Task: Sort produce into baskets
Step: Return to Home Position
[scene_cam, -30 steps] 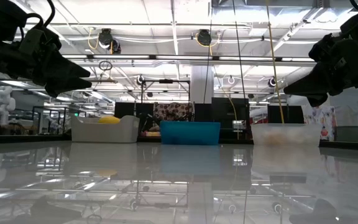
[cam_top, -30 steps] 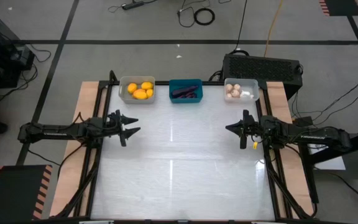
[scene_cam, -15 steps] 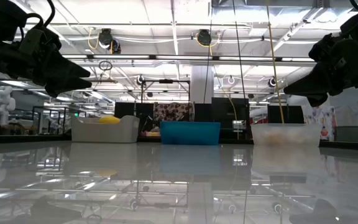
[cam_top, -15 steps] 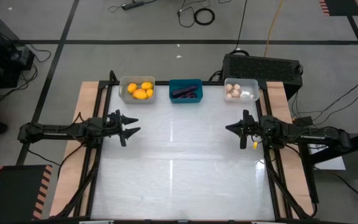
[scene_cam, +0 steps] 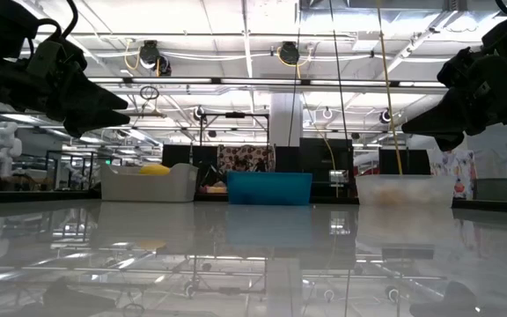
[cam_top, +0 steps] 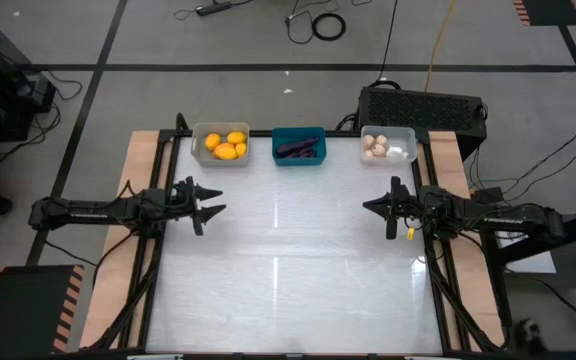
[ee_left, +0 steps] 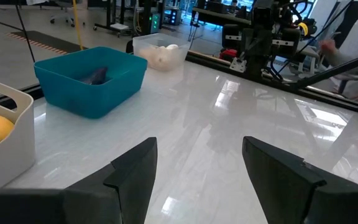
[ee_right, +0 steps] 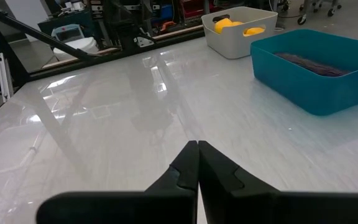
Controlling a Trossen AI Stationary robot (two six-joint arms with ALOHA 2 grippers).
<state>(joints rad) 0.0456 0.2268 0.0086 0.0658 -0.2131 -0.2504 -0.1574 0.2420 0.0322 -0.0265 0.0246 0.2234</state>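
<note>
Three bins stand in a row at the table's far edge. The light grey bin holds the yellow-orange fruits. The teal bin holds the dark purple eggplant pieces. The translucent white bin holds the pale garlic bulbs. My left gripper hovers open and empty at the table's left side. My right gripper hovers shut and empty at the right side.
A large black box stands behind the white bin, beyond the table's far edge. The white tabletop lies between the two arms. Cables lie on the floor behind the table.
</note>
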